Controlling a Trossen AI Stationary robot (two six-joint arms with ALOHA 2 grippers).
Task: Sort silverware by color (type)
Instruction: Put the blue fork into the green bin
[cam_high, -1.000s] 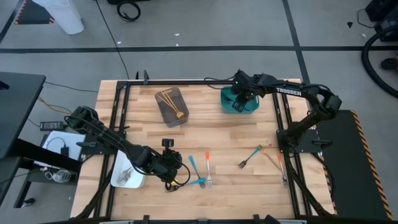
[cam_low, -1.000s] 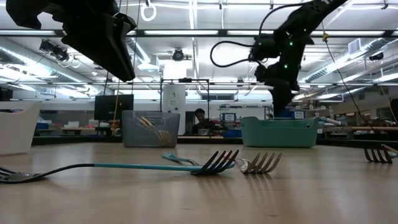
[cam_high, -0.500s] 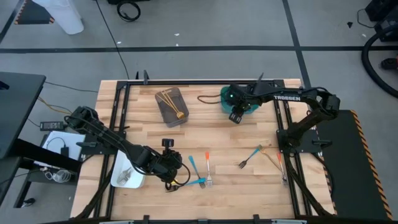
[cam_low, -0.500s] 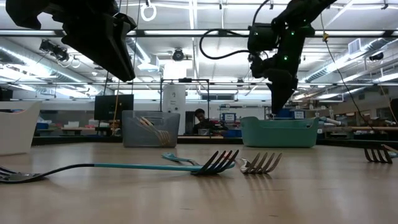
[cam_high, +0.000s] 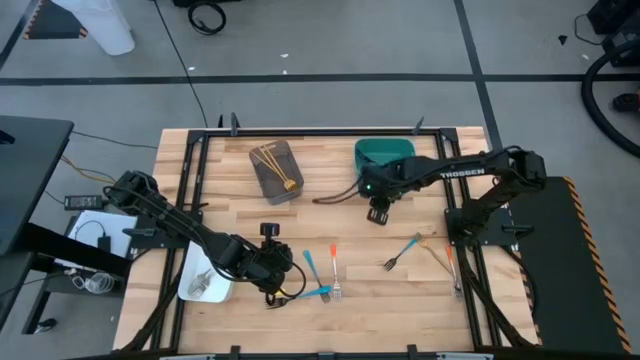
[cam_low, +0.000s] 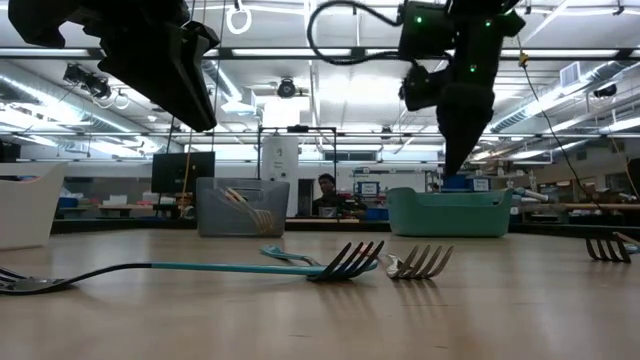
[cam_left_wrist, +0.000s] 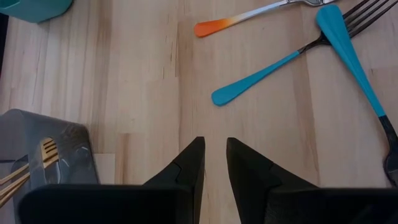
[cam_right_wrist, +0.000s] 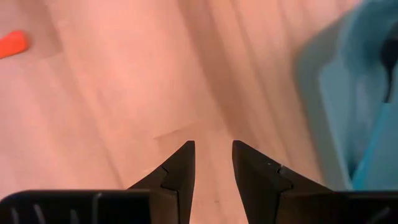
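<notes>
The right gripper (cam_high: 377, 212) has left the teal tray (cam_high: 385, 152) at the table's 1 o'clock edge, where it hovered a second ago, and now hangs over bare wood just toward the centre from it. In its own wrist view the fingers (cam_right_wrist: 180, 167) stand a little apart with nothing between them, so it is empty. In all likelihood it has just dropped a fork into that tray and is heading back for another.

The left gripper (cam_high: 279, 272) has not moved; it waits low at about 7 o'clock, just beside the white tray (cam_high: 190, 272), which holds some silver metal pieces. Its fingers (cam_left_wrist: 189, 167) are narrowly parted and grip nothing.

Forks still lie loose on the table. Around 6 o'clock, close to the left gripper, are two blue-handled forks (cam_high: 312, 267) and an orange-handled fork (cam_high: 335, 268). Toward 4 o'clock a blue fork (cam_high: 401, 252) lies with a few more forks (cam_high: 448, 262) against the right frame rail, one of them orange-tipped. The grey tray (cam_high: 277, 171) at 11 o'clock already holds gold forks (cam_high: 278, 166).

Judging by what remains, the sorting is well under way but not finished. The pieces at 4 o'clock look the natural next target for the right arm
</notes>
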